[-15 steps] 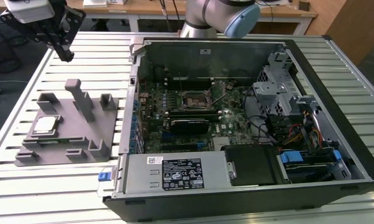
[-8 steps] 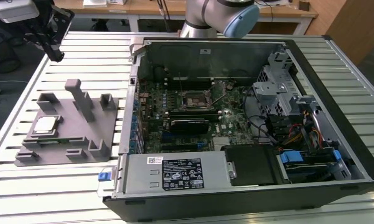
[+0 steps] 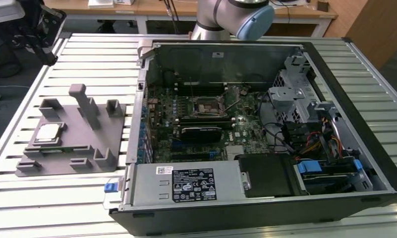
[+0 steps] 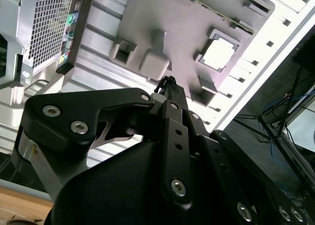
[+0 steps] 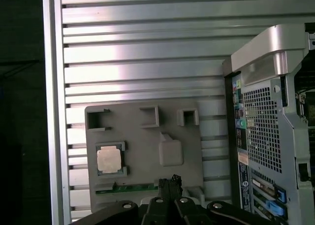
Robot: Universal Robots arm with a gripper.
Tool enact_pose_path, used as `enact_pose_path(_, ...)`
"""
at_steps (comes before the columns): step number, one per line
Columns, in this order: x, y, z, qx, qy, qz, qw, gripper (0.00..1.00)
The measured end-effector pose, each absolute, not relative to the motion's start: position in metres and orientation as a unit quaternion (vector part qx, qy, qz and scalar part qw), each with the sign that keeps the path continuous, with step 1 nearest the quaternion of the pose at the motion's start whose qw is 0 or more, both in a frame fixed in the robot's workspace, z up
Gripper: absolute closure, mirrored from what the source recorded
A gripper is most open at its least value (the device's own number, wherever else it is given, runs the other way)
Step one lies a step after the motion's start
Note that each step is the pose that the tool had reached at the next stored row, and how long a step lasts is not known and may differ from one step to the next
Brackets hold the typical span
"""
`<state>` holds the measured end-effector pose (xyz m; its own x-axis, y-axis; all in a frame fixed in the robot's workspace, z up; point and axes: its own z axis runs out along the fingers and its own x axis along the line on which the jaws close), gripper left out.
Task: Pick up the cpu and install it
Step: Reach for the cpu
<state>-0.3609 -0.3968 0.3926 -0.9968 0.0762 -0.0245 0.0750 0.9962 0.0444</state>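
Lying flat in a square recess of the grey plastic holder block (image 3: 73,148) on the exterior view's left, the small square cpu with its shiny silver top (image 3: 48,132) sits on the ribbed aluminium table (image 3: 85,54), untouched. In both wrist views the black two-finger gripper (image 5: 170,180) (image 4: 167,82) hangs above that block (image 5: 142,141), pointing down at its edge. Its jaws are drawn together on nothing, and it is clear of the cpu (image 5: 109,160) (image 4: 218,54), which lies off to one side of its tip. Further toward the exterior view's right stands the open black computer case (image 3: 330,64), its square metal-framed socket (image 3: 203,105) bare on the green board. Behind the case, the arm's grey and blue joint (image 3: 241,15) shows.
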Motion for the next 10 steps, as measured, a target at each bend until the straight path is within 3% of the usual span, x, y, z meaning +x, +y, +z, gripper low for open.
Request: enact_pose_path(10, -0.384, -0.396, 0.393, 0.038, 0.999, 0.022, 0.013, 0.89)
